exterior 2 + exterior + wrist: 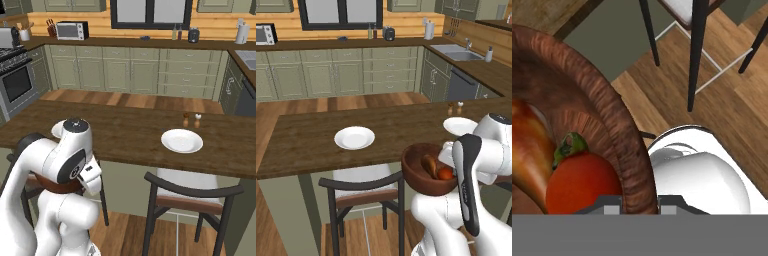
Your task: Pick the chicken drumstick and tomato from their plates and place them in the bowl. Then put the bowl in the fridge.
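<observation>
Fingers [640, 202] pinch the deep dark-brown wooden bowl's [418, 175] wall, lifted off the counter's [306, 142] near edge; we fear tilting could spill its red tomato [582, 182] and reddish-brown drumstick [529, 150].

glossy white rounded robot arm [491, 145], bulbous links, dark grey joint caps + black side strip, small dark finger tips [612, 205].

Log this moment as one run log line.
stage: carrying bowl | tool: shut on bowl rim | contents: tomato, chicken drumstick | bowl: off the counter | plates: empty
</observation>
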### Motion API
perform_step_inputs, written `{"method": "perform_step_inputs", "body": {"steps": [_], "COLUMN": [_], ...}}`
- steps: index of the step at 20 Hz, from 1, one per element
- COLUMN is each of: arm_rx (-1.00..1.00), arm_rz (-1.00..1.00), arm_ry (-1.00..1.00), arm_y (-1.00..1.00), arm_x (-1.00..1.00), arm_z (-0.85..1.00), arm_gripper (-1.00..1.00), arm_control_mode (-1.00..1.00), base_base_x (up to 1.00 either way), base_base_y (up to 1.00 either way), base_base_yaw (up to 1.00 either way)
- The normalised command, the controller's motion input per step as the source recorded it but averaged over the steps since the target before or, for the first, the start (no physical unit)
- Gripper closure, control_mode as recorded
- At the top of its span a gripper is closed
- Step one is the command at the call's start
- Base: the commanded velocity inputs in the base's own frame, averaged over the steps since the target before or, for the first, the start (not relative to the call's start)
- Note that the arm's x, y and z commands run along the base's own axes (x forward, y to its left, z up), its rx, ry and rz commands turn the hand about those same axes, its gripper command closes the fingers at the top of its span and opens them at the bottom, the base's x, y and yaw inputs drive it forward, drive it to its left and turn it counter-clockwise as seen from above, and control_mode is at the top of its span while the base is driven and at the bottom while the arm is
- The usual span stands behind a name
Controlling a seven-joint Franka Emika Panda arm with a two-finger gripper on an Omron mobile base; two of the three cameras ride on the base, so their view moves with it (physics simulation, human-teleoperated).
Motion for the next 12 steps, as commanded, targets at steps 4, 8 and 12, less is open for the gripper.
{"method": "perform_step_inputs", "body": {"steps": [4, 8, 12], "arm_rx": [0.0, 0.0, 0.0], "arm_rz": [0.0, 0.0, 0.01], "arm_ry": [0.0, 0.0, -0.02], "arm_y": [0.0, 0.0, 0.1], "arm_x": [0.0, 0.0, -0.29], "arm_z": [0.0, 0.0, 0.0], "arm_gripper": [1.0, 1.0, 1.0], "arm_control_mode": [-1.0, -1.0, 1.0], "base_base_x": [0.0, 0.0, -0.5], "base_base_y": [0.0, 0.0, 0.24], "base_base_yaw": [0.0, 0.0, 0.02]}}
